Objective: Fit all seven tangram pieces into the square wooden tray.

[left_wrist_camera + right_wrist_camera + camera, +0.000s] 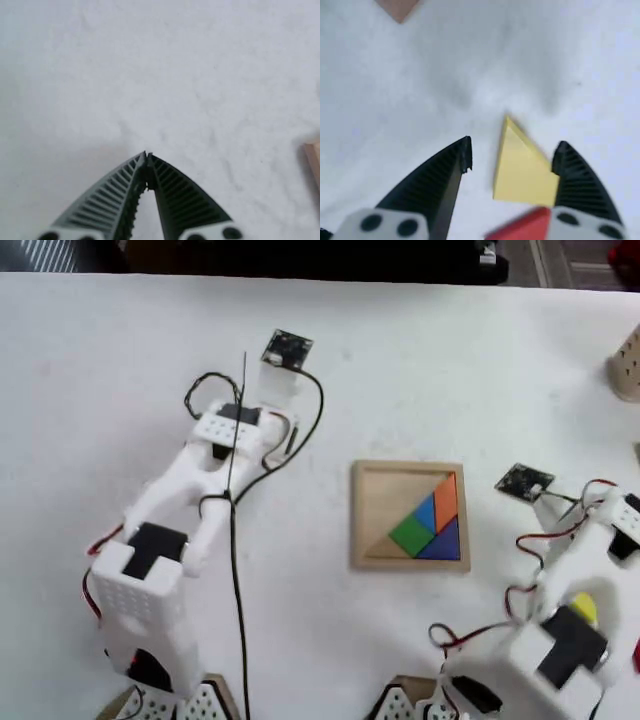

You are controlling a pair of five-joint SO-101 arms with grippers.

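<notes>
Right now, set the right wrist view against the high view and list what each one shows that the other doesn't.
Right wrist view: the right gripper open, its fingers either side of the yellow triangle lying on the table. High view: the orange, light blue, green and dark blue pieces in the wooden tray, plus the left arm. Both: the table, a tray corner, and the yellow triangle, just a patch beside the right arm from above.

The square wooden tray (385, 495) lay flat, with orange (449, 500), light blue (427, 512), green (410, 535) and dark blue (446, 541) pieces filling its 4 o'clock corner. A yellow triangle (522, 172) lay between my right gripper's (514, 149) parted jaws.
</notes>
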